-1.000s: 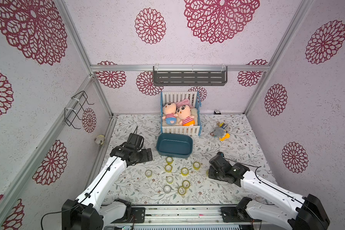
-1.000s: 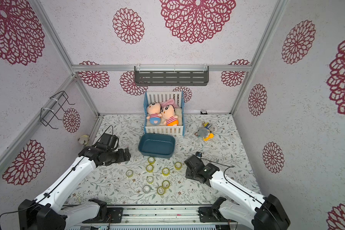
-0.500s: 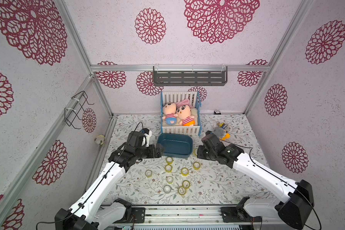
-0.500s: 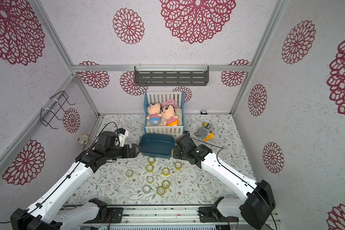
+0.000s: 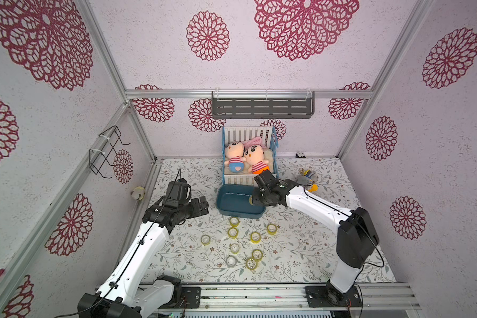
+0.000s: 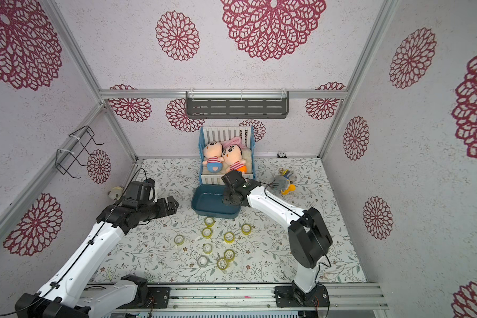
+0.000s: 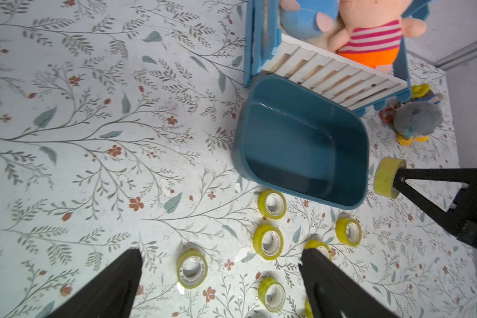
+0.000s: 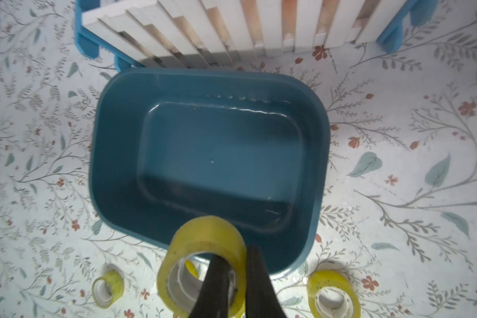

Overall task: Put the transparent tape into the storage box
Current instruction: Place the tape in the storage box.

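The dark teal storage box (image 5: 238, 215) (image 6: 214, 213) (image 7: 300, 190) (image 8: 210, 72) stands empty in front of the crib. My right gripper (image 8: 236, 252) (image 5: 252, 199) (image 7: 395, 179) is shut on a yellowish transparent tape roll (image 8: 204, 236) (image 7: 387, 177) (image 5: 250, 200). One finger is inside the roll's core and one outside, and the roll hangs above the box's right end. Several more tape rolls (image 5: 234, 221) (image 6: 209, 221) (image 7: 271, 204) lie on the table in front of the box. My left gripper (image 7: 221, 252) (image 5: 200, 205) (image 6: 171, 205) is open and empty, left of the box.
A blue and white toy crib (image 5: 249, 180) with two plush dolls (image 5: 255, 159) stands right behind the box. A grey plush toy (image 5: 306, 179) lies to the right. A small toy (image 5: 137, 192) sits by the left wall, which carries a wire rack (image 5: 105, 154).
My right arm has swung from the front right of the table to over the box, with the tape roll in its grip. The left gripper has shifted only a little beside the box.
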